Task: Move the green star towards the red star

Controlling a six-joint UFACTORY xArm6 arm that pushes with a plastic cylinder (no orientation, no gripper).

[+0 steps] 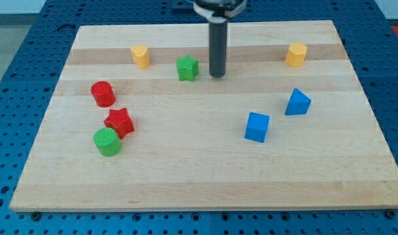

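Taking the red star [119, 121] as landmark: the green cylinder [107, 141] touches its lower-left side, nearer the view's bottom; the red cylinder [102, 93] sits just above-left. Farther up and right lies the green star [187, 68], well apart from the landmark. My tip [217, 75] stands just right of the green star; contact cannot be confirmed. No fingers exist on this rod. Judged step: approach complete, push pending. Next move: drive down-left. No legible writing.
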